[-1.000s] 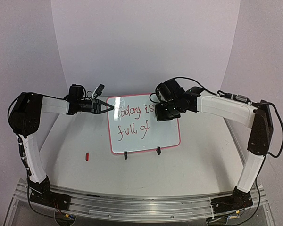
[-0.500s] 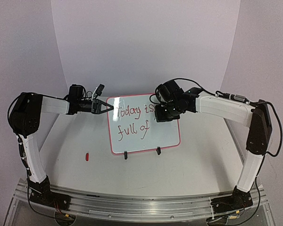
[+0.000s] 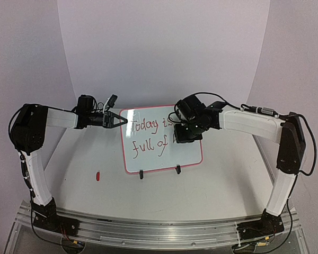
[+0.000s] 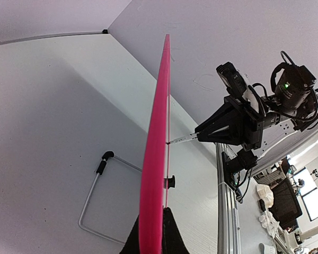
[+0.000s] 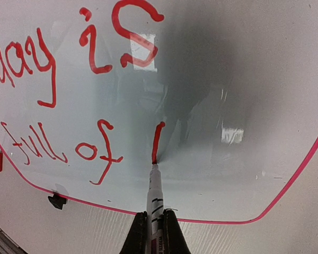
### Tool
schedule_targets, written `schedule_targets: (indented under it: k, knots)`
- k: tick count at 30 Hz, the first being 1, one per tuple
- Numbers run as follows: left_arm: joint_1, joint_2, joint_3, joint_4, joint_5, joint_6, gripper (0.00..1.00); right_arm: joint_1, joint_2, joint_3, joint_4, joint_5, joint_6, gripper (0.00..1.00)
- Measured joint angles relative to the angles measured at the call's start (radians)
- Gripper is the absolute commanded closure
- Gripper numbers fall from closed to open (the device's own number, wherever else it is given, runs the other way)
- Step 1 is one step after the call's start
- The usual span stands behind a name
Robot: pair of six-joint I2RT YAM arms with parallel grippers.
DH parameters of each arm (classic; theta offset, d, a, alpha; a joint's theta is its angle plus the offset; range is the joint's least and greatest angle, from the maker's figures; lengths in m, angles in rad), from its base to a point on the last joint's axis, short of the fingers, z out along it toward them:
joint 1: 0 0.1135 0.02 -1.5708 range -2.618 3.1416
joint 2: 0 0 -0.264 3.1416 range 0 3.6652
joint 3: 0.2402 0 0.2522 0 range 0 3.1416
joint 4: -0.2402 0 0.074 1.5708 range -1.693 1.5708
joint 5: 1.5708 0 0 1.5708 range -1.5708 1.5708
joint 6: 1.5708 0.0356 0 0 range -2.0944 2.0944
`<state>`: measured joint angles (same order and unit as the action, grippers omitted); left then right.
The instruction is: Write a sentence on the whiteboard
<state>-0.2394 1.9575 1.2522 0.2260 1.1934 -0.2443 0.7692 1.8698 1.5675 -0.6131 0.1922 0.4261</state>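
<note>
Whiteboard (image 3: 188, 156) upright, written face nearward

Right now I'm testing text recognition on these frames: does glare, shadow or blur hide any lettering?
Right wrist: sharp, a glint sits on the "s" of the sentence and a dark reflection greys the whiteboard beside it. Top external: lettering small, right gripper hides its end. Left wrist: board edge-on, illegible.

Upright whiteboard (image 3: 181, 155), unfinished red sentence (image 3: 147, 127)
</note>
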Motion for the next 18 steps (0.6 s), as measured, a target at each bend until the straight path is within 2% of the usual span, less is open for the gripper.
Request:
schedule_targets:
  k: [18]
  knots:
    - [0.0, 0.0, 0.0, 0.0, 0.0, 0.0, 1.0, 0.002, 0.0, -0.006, -0.016, 0.002, 0.002, 1.0]
